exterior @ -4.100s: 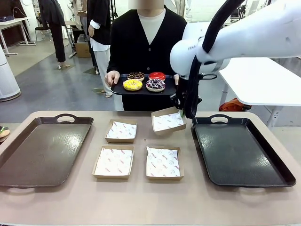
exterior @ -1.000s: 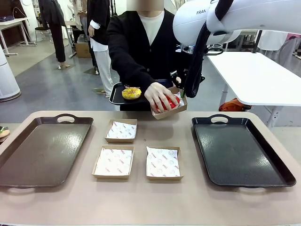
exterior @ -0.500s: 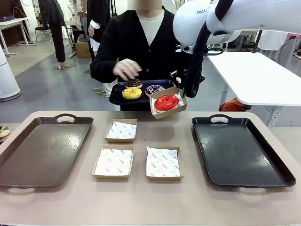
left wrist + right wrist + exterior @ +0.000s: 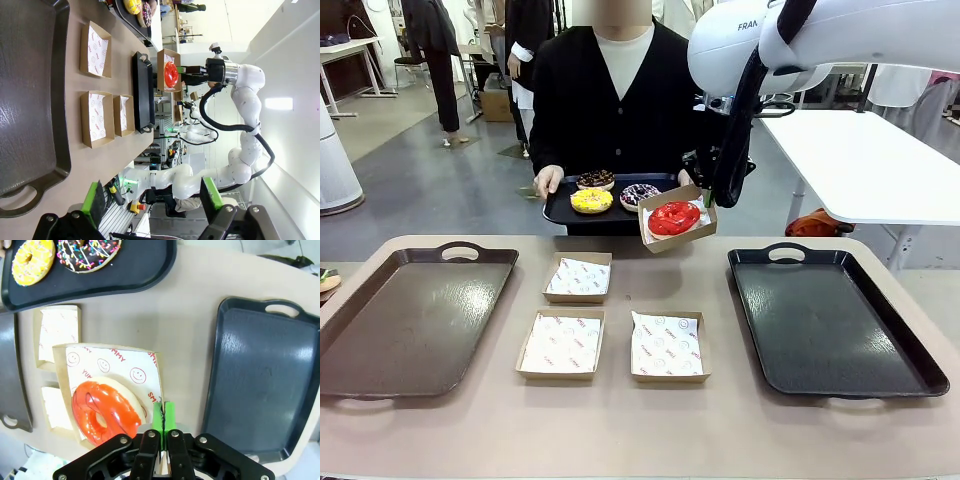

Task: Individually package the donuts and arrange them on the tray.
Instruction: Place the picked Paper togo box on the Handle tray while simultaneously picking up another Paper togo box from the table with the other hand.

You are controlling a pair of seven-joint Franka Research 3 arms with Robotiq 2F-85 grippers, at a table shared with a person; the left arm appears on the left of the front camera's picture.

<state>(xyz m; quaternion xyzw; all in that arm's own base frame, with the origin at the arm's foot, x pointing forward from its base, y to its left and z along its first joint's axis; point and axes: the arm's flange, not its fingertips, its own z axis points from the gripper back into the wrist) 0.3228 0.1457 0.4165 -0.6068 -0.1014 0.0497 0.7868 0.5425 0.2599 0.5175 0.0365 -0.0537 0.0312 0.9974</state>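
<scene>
upper centre of the front view: right gripper (image 4: pixel 707 205) pinched tight on the right-hand rim of the lifted box (image 4: pixel 685 237), held up above the table's far edge, red donut (image 4: pixel 673 217) lying inside on the printed liner. right wrist view: green pads (image 4: pixel 169 416) pressed together on the box wall at lower centre, donut to their lower left, right tray (image 4: pixel 260 390) at frame right, well apart from the box. in the front view, same tray to the lower right of the box, bare, long axis running top to bottom of the frame, a handle at each end. likely the set-down spot, and nearer the right arm than the left. left gripper (image 4: pixel 152 196) at the bottom edge of the left wrist view, fingers spread wide, holding nothing, near the handle end of the left tray (image 4: pixel 30 100).

counted:
- donuts, four: one boxed, and three on the serving tray (image 4: pixel 560 212) held by the person's hand (image 4: pixel 549 180), namely yellow donut (image 4: pixel 591 200), chocolate donut (image 4: pixel 596 179) and purple donut (image 4: pixel 640 193).
- boxes, four: one lifted, three empty boxes (image 4: pixel 561 344) on the table at frame centre.
- table trays, two.
</scene>
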